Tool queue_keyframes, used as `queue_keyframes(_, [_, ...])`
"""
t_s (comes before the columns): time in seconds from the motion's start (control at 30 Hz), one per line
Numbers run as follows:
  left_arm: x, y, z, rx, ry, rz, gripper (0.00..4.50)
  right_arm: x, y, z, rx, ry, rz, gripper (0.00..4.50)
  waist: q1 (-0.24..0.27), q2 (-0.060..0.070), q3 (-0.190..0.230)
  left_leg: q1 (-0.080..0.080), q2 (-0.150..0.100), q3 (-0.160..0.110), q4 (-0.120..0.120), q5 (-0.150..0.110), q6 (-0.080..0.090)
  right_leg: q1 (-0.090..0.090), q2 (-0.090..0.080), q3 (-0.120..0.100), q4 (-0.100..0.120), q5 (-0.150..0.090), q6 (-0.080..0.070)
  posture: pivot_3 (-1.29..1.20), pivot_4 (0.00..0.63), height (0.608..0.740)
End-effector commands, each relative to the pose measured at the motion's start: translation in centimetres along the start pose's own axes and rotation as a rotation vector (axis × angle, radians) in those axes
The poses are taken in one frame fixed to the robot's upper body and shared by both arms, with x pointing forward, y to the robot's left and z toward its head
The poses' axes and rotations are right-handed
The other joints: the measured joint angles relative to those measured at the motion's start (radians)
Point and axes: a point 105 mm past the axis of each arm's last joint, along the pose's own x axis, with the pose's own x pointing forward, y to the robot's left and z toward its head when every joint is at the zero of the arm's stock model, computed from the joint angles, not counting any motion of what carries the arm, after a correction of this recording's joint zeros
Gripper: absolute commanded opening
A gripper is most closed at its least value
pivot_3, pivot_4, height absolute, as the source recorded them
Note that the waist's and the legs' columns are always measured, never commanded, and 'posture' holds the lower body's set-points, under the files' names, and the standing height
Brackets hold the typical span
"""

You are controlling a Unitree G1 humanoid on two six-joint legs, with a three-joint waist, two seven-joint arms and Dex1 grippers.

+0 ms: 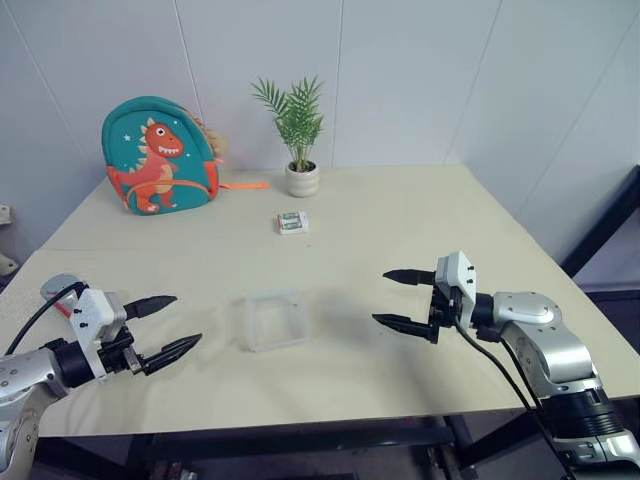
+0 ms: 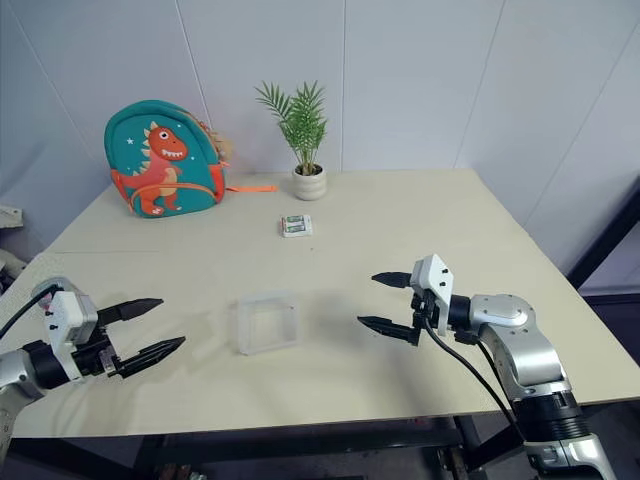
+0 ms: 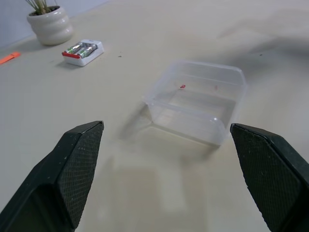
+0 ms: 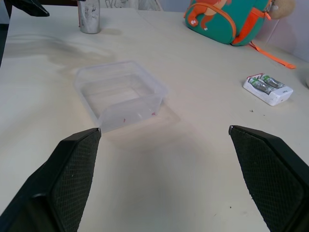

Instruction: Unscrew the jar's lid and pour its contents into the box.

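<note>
The clear low-walled box [image 1: 272, 320] sits near the table's front, between my two grippers, with a few tiny red specks on it and nothing else visible inside. My left gripper [image 1: 187, 320] hovers open to its left, pointing at it. To the box's right, my right gripper [image 1: 380, 297] is also open and faces it. The jar [image 4: 89, 17] stands upright at the table's left edge, behind my left hand, which partly hides it. Its grey lid [image 1: 58, 288] appears to sit on top. The contents cannot be made out.
A small green-and-white packet [image 1: 291, 222] lies beyond the box. Further back stand a white plant pot [image 1: 302, 178] and a teal dinosaur backpack [image 1: 158, 155] against the wall. The table's front edge runs just below both grippers.
</note>
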Motion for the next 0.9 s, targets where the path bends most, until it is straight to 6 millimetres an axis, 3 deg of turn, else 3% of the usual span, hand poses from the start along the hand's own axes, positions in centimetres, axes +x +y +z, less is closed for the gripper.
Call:
queue_keyframes(0.03, [-0.6,-0.1,1.2,0.037,-0.032,0.040,4.48,0.9,-0.4,0.9,-0.024,-0.040,0.033,4.50,-0.006,0.000,0.000,0.000,0.000,0.000,0.000,0.000,0.000,0.000,0.000,0.000,0.000,0.000,0.000,0.00,0.150,0.740])
queue_keyframes(0.3, [-4.1,-0.7,-0.4,-0.024,-0.032,0.314,4.48,3.4,-0.2,2.2,-0.003,-0.117,0.135,4.50,-0.020,0.000,0.000,0.000,0.001,0.001,0.000,-0.001,0.000,-0.001,0.001,0.001,0.002,0.001,0.001,0.00,0.150,0.740])
queue_keyframes(0.47, [-8.0,-1.3,-2.1,-0.066,-0.014,0.569,4.48,5.3,0.3,4.4,-0.028,-0.195,0.210,4.50,-0.017,-0.001,0.000,0.000,0.001,0.001,0.001,-0.001,0.000,-0.001,0.001,0.001,0.001,0.000,0.000,0.00,0.150,0.740])
queue_keyframes(0.57, [-10.1,-0.5,-2.7,-0.067,-0.019,0.735,4.48,6.3,0.8,6.1,-0.042,-0.245,0.246,4.50,-0.016,-0.001,-0.001,0.000,0.001,0.001,0.002,-0.001,0.000,-0.001,0.001,0.001,0.001,0.000,-0.001,0.00,0.150,0.740])
queue_keyframes(0.73, [-11.7,1.0,-3.7,-0.071,-0.011,0.870,4.48,7.1,1.5,7.3,-0.058,-0.286,0.276,4.50,-0.013,-0.003,-0.002,0.000,0.001,0.001,0.002,-0.001,0.000,0.000,0.001,0.001,0.000,0.001,-0.002,0.00,0.150,0.740])
queue_keyframes(0.83, [-13.2,3.6,-4.6,-0.069,-0.004,1.018,4.48,7.3,1.4,8.3,-0.080,-0.316,0.277,4.50,-0.013,-0.004,-0.002,0.000,0.001,0.001,0.002,-0.001,0.000,0.000,0.001,0.001,-0.001,0.001,-0.002,0.00,0.150,0.740])
queue_keyframes(0.9, [-13.2,4.6,-5.1,-0.063,0.010,1.026,4.48,7.5,1.4,8.6,-0.089,-0.327,0.271,4.50,-0.013,-0.004,-0.002,0.000,0.002,0.000,0.002,-0.001,0.000,-0.001,0.002,0.001,0.000,0.001,-0.002,0.00,0.150,0.740])
